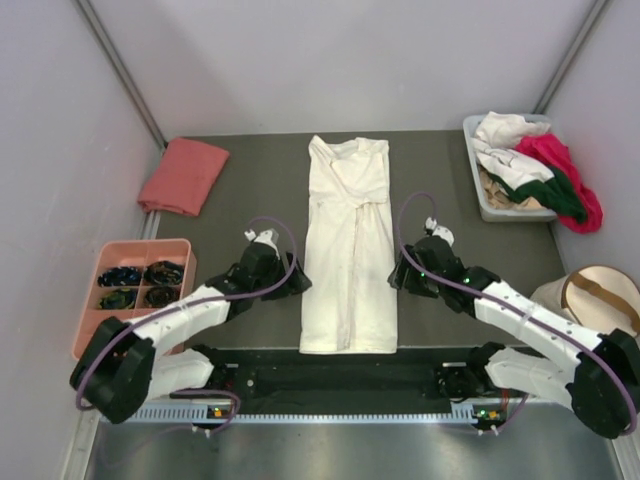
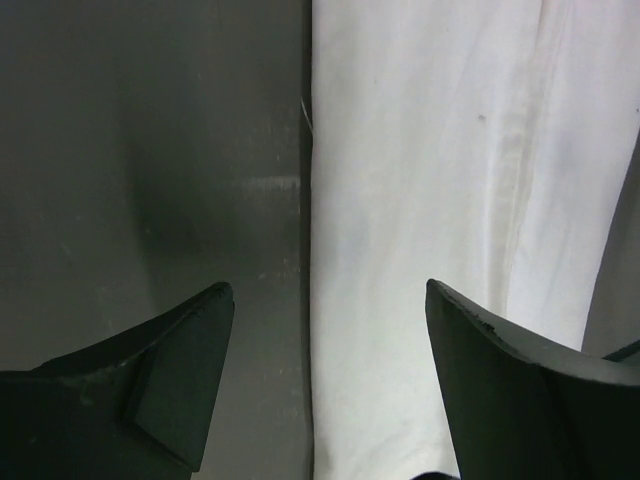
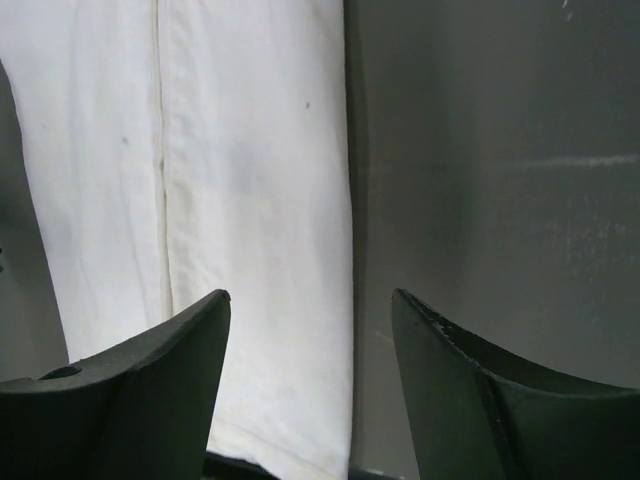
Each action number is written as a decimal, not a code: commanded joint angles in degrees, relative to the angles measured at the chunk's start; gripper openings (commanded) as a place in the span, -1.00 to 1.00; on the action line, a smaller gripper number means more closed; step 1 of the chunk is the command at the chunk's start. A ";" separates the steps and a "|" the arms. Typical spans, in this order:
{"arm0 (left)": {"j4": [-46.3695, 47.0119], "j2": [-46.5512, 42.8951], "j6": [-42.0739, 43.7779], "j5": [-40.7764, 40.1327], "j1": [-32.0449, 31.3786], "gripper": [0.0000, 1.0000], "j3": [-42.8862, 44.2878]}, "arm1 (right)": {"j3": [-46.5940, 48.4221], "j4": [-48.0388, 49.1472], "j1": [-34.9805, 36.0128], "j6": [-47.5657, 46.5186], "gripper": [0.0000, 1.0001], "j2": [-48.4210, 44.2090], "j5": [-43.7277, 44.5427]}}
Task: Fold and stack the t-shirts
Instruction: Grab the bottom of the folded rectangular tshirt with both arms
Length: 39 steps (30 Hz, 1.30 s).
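The cream-white t-shirt (image 1: 348, 250) lies in the middle of the desk (image 1: 250, 190) as a long narrow strip. Its long axis runs straight away from you, collar at the far end and hem at the near edge. Your left pincer (image 2: 330, 285) is at the strip's left edge and your right pincer (image 3: 311, 292) is at its right edge, both about level with each other and closer to the hem than to the collar. Both sets of jaws stand apart and hold nothing. In each wrist view the cloth's long edge runs up between the two fingers, so each pincer straddles its own edge, and neither arm is nearer than the other. Since the strip lies lengthwise, the next fold probably has to go across it, bringing hem toward collar, so take both edges at the same height. The folded salmon-pink shirt (image 1: 183, 175) waits at the far left, well apart.
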 commanded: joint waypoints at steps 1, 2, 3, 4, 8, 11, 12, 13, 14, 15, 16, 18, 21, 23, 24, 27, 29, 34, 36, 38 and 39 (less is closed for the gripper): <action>-5.02 -9.19 -4.11 -1.76 -2.77 0.64 -4.88 | -2.94 -4.45 6.27 7.30 0.31 -5.26 5.18; -5.37 -10.68 -4.82 -1.58 -3.99 0.64 -6.54 | -3.56 -4.97 8.63 8.36 0.32 -5.88 5.81; -6.42 -13.13 -5.52 -1.67 -4.70 0.64 -7.25 | -4.78 -6.11 10.05 10.81 0.32 -7.01 6.42; -6.95 -14.37 -7.01 -1.76 -5.32 0.64 -7.87 | -5.31 -6.47 11.45 12.05 0.32 -7.37 7.56; -9.68 -19.21 -10.01 -4.20 -9.54 0.63 -10.33 | -7.16 -9.54 19.53 19.25 0.32 -8.17 12.13; -10.82 -21.76 -11.77 -5.36 -12.00 0.63 -11.65 | -7.43 -12.53 26.13 25.76 0.32 -7.29 16.35; -10.82 -22.55 -12.21 -5.71 -12.53 0.63 -12.00 | -7.60 -13.15 28.49 28.29 0.32 -6.94 17.58; -10.56 -22.73 -12.99 -5.97 -13.66 0.63 -12.35 | -7.78 -13.76 29.39 29.54 0.32 -6.59 18.03; -10.30 -22.74 -13.26 -6.32 -14.02 0.63 -12.88 | -8.30 -13.94 30.09 30.68 0.32 -6.41 18.38; -10.03 -22.65 -13.44 -6.76 -14.46 0.63 -12.97 | -8.66 -14.12 30.97 32.43 0.32 -6.24 18.64; -9.86 -22.39 -13.88 -6.85 -14.99 0.63 -13.06 | -8.83 -14.47 31.24 33.23 0.32 -6.23 18.91; -8.72 -21.51 -14.05 -7.20 -15.61 0.62 -13.06 | -9.36 -15.26 31.68 35.43 0.31 -6.50 19.43; -7.13 -19.84 -14.49 -7.38 -16.40 0.63 -13.15 | -9.71 -16.84 32.21 36.84 0.30 -7.72 19.79; -6.43 -18.70 -14.58 -7.47 -17.19 0.62 -13.15 | -10.15 -17.46 32.65 37.37 0.25 -8.34 19.79; -5.82 -18.26 -14.93 -7.47 -17.45 0.62 -13.15 | -10.41 -17.63 32.82 37.81 0.23 -8.95 19.35; -5.11 -17.38 -15.46 -7.29 -18.77 0.60 -13.15 | -10.86 -18.60 34.75 39.82 0.16 -9.48 19.61; -5.11 -17.29 -15.72 -7.47 -19.82 0.58 -13.06 | -10.68 -18.95 36.59 40.88 0.14 -9.22 19.61; -8.00 -17.81 -17.83 -7.64 -23.07 0.44 -13.15 | -9.72 -19.75 40.82 44.93 0.10 -6.51 20.14; -9.23 -18.95 -19.23 -8.52 -25.17 0.41 -13.50 | -9.19 -20.01 43.01 46.50 0.09 -5.10 20.66; -10.90 -20.53 -20.38 -9.57 -26.59 0.35 -14.38 | -8.05 -20.27 44.51 48.26 0.09 -2.73 21.37; -11.26 -21.15 -21.51 -10.01 -27.90 0.32 -14.73 | -7.70 -20.36 45.65 48.71 0.09 -1.94 21.63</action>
